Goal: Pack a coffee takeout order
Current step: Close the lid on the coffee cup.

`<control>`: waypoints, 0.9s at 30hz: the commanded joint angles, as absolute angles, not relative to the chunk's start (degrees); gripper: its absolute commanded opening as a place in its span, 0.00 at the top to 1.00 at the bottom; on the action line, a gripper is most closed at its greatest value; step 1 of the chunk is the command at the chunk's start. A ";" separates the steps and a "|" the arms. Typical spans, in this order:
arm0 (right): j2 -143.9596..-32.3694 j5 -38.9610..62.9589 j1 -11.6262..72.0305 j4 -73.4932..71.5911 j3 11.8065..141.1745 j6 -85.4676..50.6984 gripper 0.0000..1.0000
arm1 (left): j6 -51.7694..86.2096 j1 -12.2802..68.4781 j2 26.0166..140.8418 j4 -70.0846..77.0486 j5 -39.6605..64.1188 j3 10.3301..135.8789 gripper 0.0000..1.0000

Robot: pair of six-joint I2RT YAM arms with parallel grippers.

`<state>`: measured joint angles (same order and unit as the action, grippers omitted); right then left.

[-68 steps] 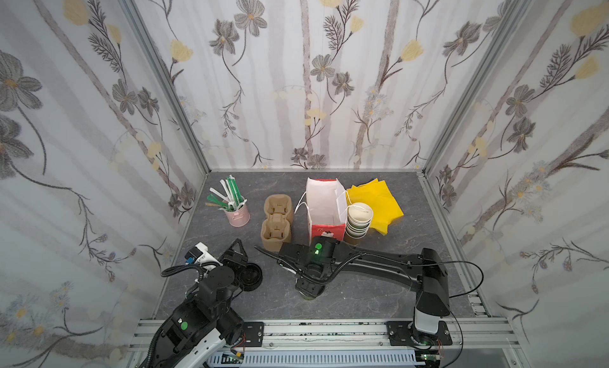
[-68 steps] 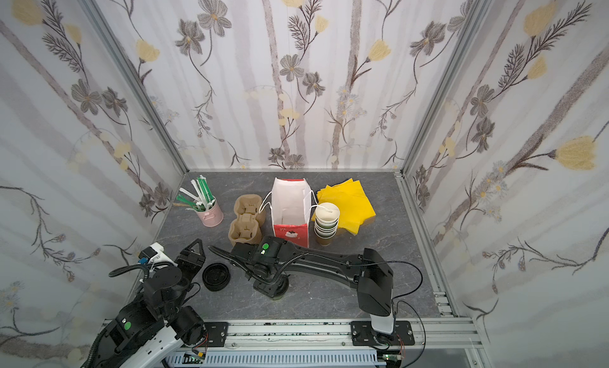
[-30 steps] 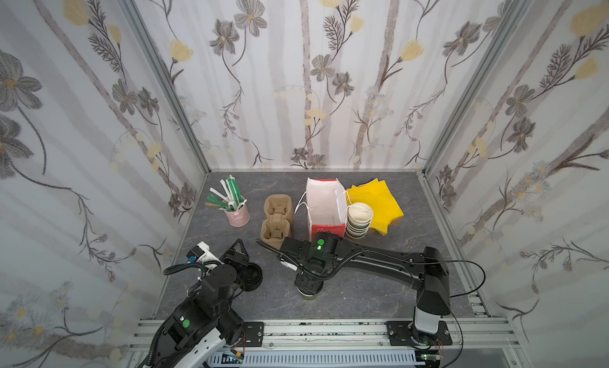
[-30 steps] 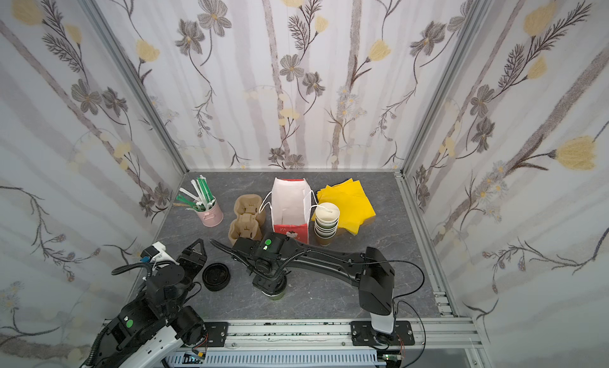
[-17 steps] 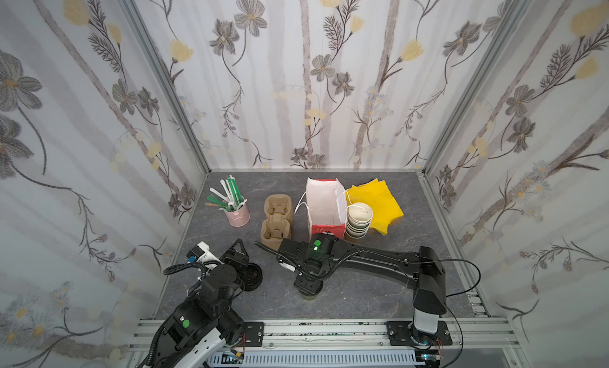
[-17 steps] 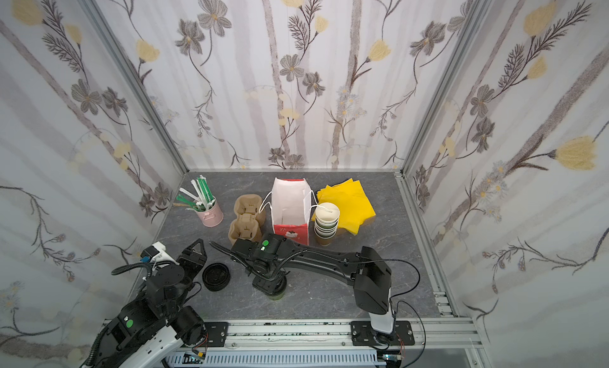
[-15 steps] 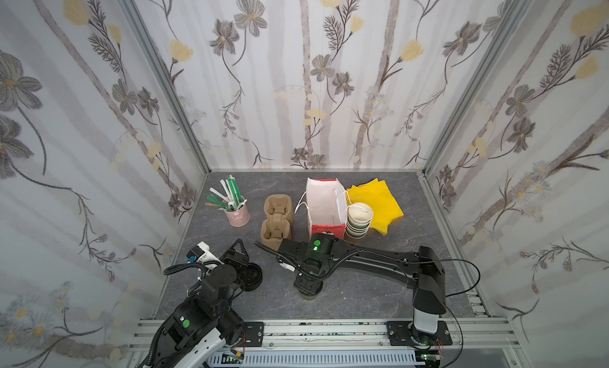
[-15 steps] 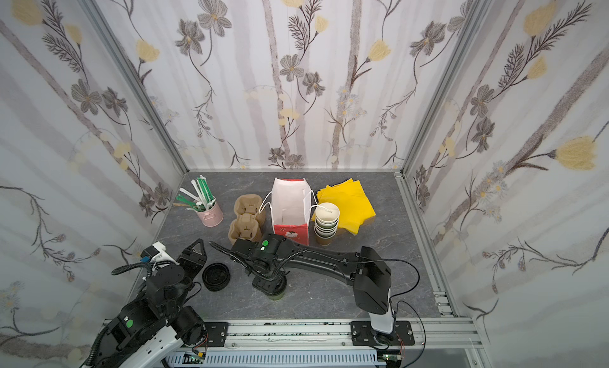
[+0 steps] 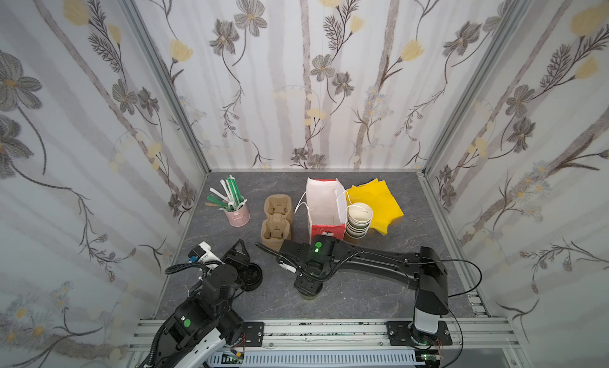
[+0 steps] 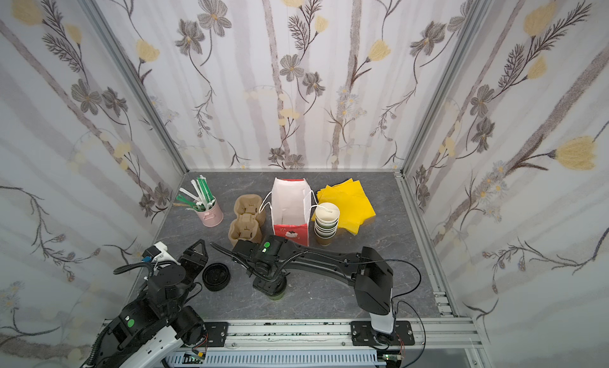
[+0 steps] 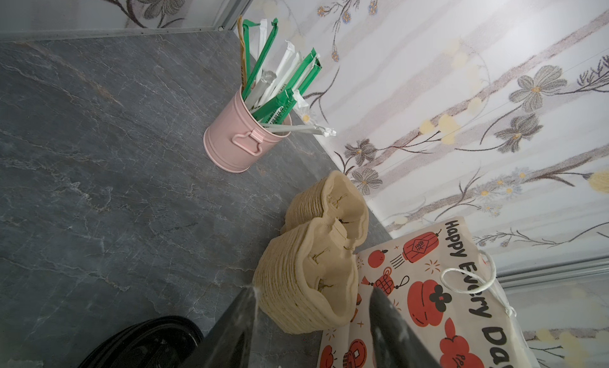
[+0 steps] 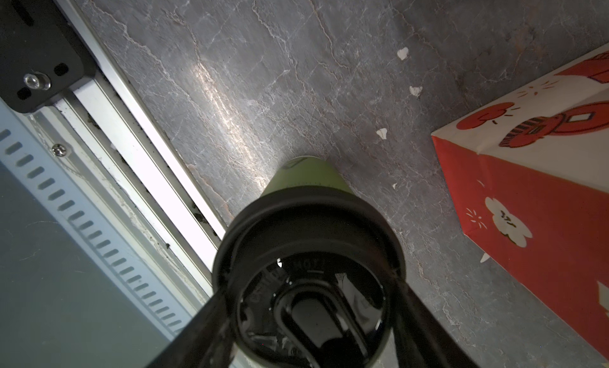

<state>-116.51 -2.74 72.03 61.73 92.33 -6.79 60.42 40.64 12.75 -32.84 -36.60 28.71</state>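
Standing in both top views, red paper bag (image 9: 328,229): upright, mouth open, white-lined, between pulp carrier stack (image 9: 276,218) and nested cups (image 9: 359,218).
Yellow napkins (image 10: 349,201): flat overlapping squares just beyond the cups.
Pink pail (image 10: 211,215): smooth metal cylinder holding green-sleeved straws (image 10: 205,191).
Left wrist, left gripper (image 11: 313,290): jaws spread, nothing between; ribbed tan carrier edges beyond; black lids (image 11: 148,340) glossy, round, on grey veined slab (image 11: 99,152).
Right wrist, right gripper (image 12: 308,297): jaws pinching the black-lidded paper cup (image 12: 308,175) at its lid rim; cup green-walled, tapered, upright on the slab, near the front rail (image 12: 131,145), apart from the bag.
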 commanded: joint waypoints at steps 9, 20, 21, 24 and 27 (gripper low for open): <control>-116.22 3.50 71.27 55.80 84.88 -5.58 0.37 | 63.48 40.62 14.58 -32.87 -20.41 25.61 0.42; -112.82 3.34 71.09 53.35 84.74 -5.37 0.34 | 70.23 40.61 9.85 -32.47 -1.56 18.80 0.34; -112.56 3.36 71.05 52.91 84.52 -5.23 0.34 | 70.83 40.64 9.23 -32.37 -0.17 18.15 0.33; -112.13 3.21 71.08 51.92 84.02 -5.01 0.34 | 72.64 40.61 8.27 -30.15 5.24 16.19 0.31; -111.80 3.34 71.06 51.09 83.35 -4.75 0.33 | 74.96 40.63 7.66 -25.43 11.56 13.30 0.29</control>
